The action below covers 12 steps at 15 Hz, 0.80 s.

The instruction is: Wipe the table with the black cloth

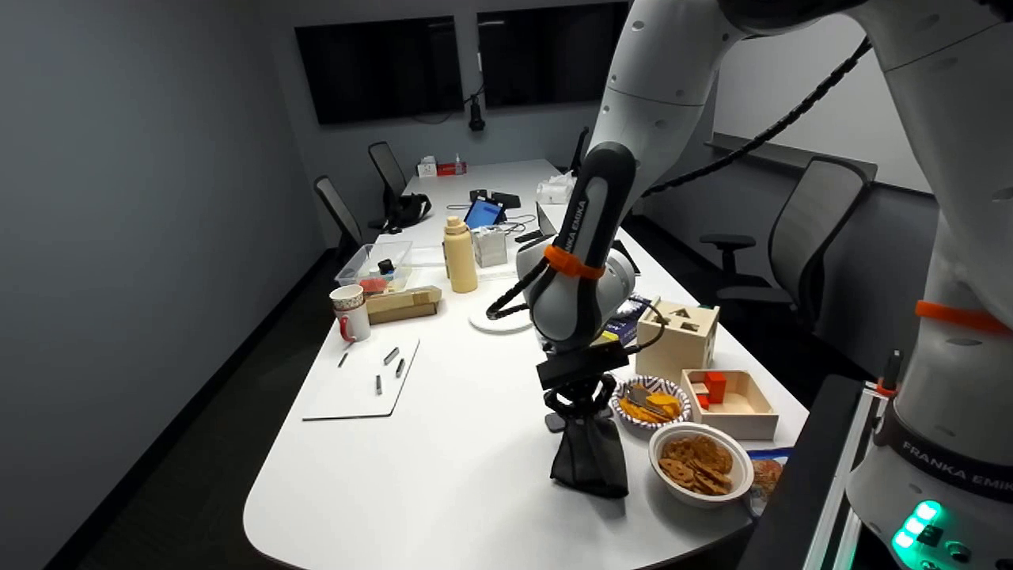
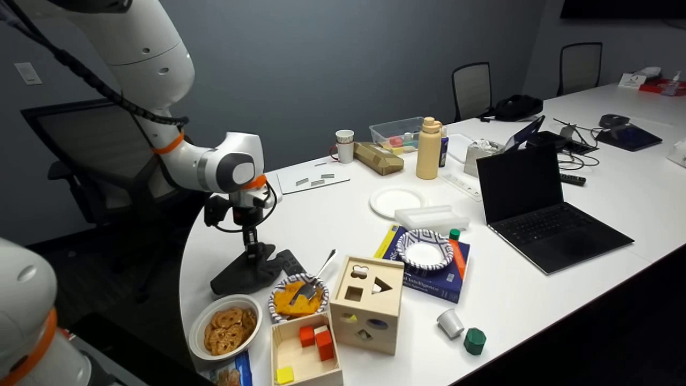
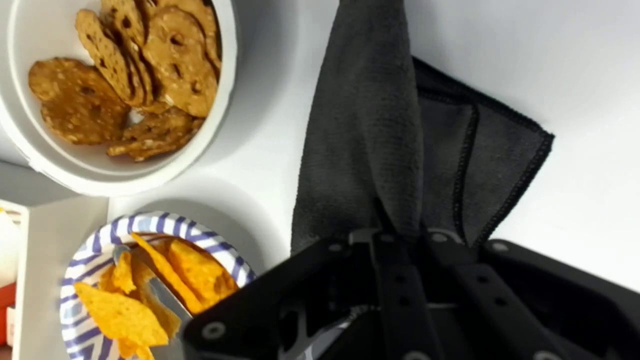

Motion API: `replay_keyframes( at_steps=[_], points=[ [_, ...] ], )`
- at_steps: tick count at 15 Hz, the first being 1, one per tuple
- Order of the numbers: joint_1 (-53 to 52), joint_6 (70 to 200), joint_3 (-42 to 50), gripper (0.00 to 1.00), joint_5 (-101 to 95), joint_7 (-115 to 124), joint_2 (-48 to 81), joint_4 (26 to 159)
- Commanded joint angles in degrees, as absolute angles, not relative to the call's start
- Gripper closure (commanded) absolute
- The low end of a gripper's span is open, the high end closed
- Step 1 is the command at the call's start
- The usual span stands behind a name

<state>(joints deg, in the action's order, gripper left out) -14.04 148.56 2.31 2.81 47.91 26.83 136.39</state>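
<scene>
Nearest the camera in both exterior views is the robot arm [image 1: 665, 83], the only arm, extended over the rounded end of the white table [image 1: 443, 459]. Next in size, a wooden shape-sorting box [image 2: 367, 306] stands upright on the table. At the end of the robot arm, the gripper [image 3: 405, 237] points downward.

Workpiece: the black cloth [image 3: 360, 125]. It lies below and ahead of the gripper — its long axis runs from the gripping point toward the rounded table end, with one stitched corner spread to the right in the wrist view. Its lower part appears to rest on the table. To the left in that view, a white bowl of pretzels [image 3: 115, 182] sits beside the black cloth, near but not touching; a patterned bowl of chips [image 3: 177, 224] sits on the same side, closer to the gripper. A flat dark gadget [image 2: 292, 262] lies just beside the gathered end; contact cannot be confirmed.

Fingers [image 3: 397, 290]: close together, pinching a fold of the black cloth. Judgement: the grasp is made, and the wiping stroke is due. Direct it away from both bowls — a sweep toward them could shove their rims.
</scene>
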Motion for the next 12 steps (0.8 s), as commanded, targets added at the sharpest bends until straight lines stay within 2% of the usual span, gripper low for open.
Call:
replay_keyframes(
  at_steps=[1, 7, 12],
  points=[
    [-17.4, 153.0, 5.1, 0.99, -1.8, 51.3, 20.4, 138.6],
    [-18.3, 162.6, 12.5, 0.99, -9.7, 57.1, 21.5, 134.6],
    [-16.0, 161.9, 14.8, 0.99, -8.7, 55.4, 28.2, 126.6]
  ],
)
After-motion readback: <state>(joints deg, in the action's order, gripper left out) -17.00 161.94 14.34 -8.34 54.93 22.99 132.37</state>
